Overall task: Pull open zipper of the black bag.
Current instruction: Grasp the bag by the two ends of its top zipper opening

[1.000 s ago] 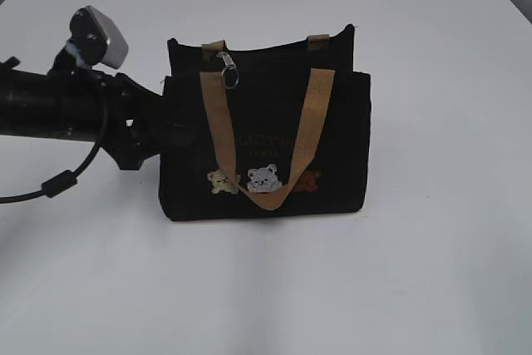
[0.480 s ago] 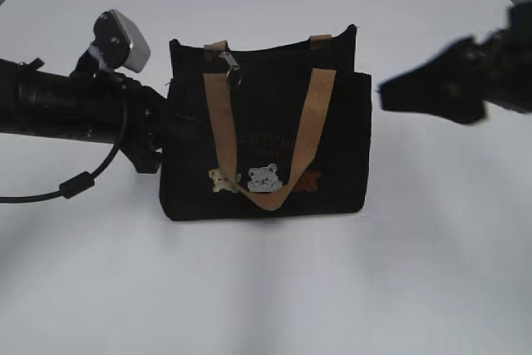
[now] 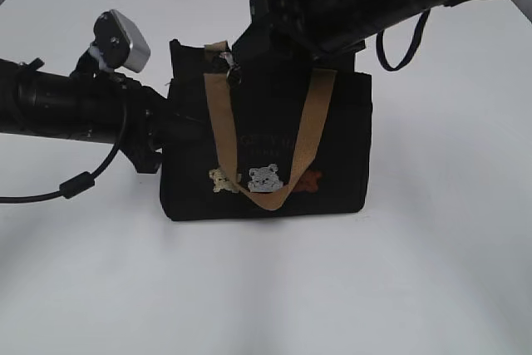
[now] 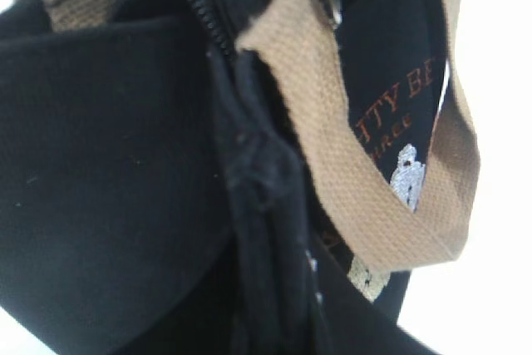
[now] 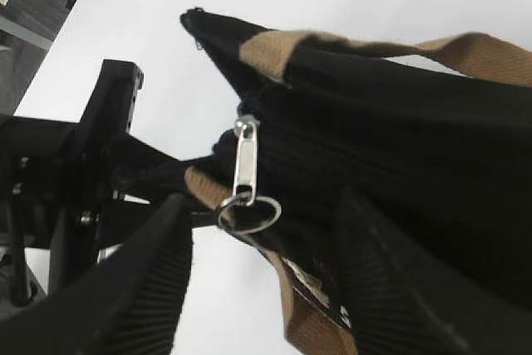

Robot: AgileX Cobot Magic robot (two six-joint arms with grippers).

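Black fabric bag (image 3: pixel 266 143) stands upright near the middle of a white surface (image 3: pixel 266 288), front toward the exterior camera. Tan handle (image 3: pixel 274 135) hangs in a loop down the front, its bottom crossing the grey bear patch (image 3: pixel 264 177); cream and brown patches sit either side. Second handle shows only as two short tan tabs at the rear top edge.

Zipper (image 5: pixel 349 151) runs along the top edge, teeth closed as far as visible. Silver pull (image 5: pixel 246 174) sits at the bag's left end, hanging down the front with its ring (image 5: pixel 249 214) against the tan handle's upper end.

Left arm comes in low from the left; left gripper (image 3: pixel 170 126) is pressed to the bag's left side. Its fingers are a dark blur at the bottom of the wrist view, which otherwise shows cloth, seam and handle at very close range. They read as closed down narrow, apparently pinching the side fabric.

Right arm reaches across from the upper right, covering part of the bag's top rear. Right gripper (image 5: pixel 262 276) hangs just beside the pull, fingers (image 5: pixel 154 280) spread apart, one each side of the ring, gripping nothing.

Dark cable (image 3: pixel 75 182) loops under the left arm.
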